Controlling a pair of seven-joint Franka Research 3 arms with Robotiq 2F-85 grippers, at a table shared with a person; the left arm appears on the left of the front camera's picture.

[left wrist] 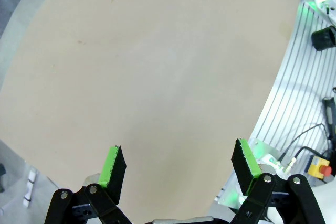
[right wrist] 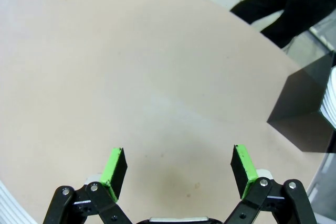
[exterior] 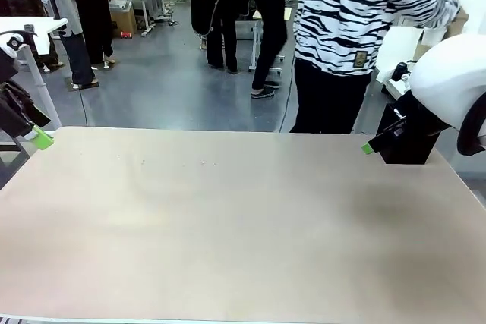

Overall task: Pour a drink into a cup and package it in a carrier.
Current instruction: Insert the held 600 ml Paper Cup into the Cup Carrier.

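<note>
Matt, smooth beige table; hand pads look rubbery green.

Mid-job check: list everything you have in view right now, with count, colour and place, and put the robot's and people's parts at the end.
Table: one, beige top, spans the front view.
Black box: one, black, at the table's far right edge, beside the right arm; also in the right wrist view.
People: several, one in a zebra-striped top and black trousers, standing at the far side, right of centre, the others behind at the left and centre.
Left gripper: one, black with green pads, open and holding nothing, above the table's left edge; a green pad shows in the front view.
Right gripper: one, black with green pads, open and holding nothing, at the table's right side near the black box.
</note>
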